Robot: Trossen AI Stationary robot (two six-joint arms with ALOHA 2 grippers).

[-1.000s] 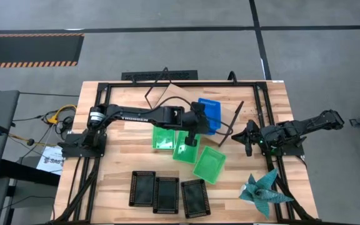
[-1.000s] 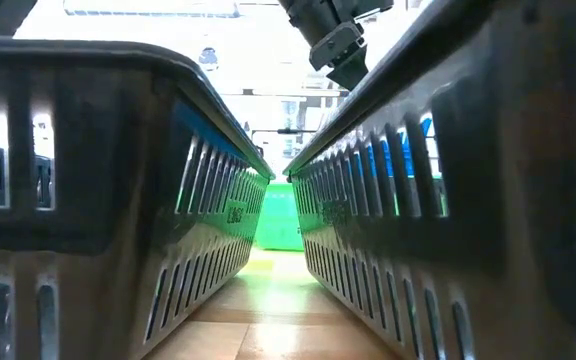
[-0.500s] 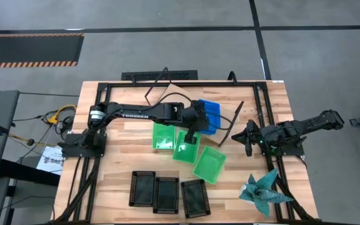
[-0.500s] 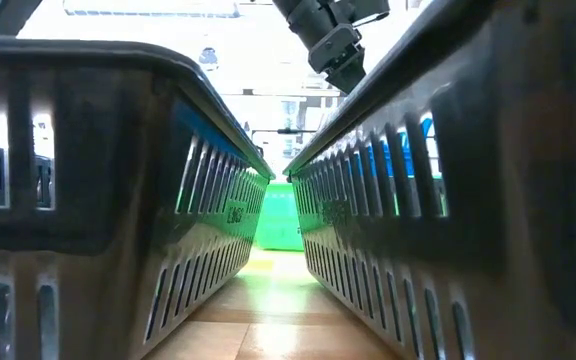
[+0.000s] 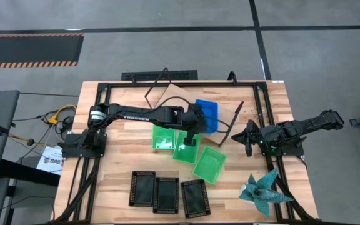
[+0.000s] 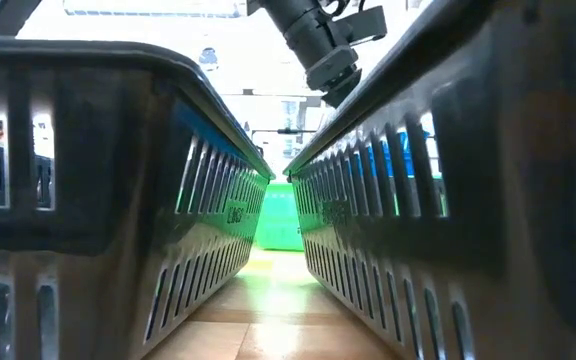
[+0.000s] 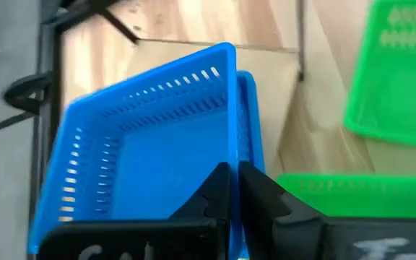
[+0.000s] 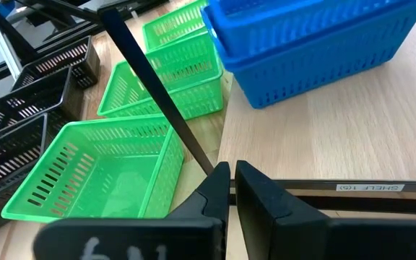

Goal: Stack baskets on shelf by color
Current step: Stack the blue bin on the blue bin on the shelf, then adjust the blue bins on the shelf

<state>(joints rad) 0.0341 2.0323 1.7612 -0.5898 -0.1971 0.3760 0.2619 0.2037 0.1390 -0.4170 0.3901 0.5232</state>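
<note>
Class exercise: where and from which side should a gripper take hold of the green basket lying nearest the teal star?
Grip one long wall of the green basket at its rim, coming straight down from above: it lies mouth-up and apart from its neighbours, so one finger can probably go inside and one outside the thin perforated wall.

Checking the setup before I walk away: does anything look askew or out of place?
Yes. The top blue basket, gripped by the left hand, sits tilted on the blue one beneath. The shelf lies crooked on the table.

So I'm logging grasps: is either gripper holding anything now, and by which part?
The left gripper pinches the top blue basket by its rim wall. The right gripper holds nothing.
</note>
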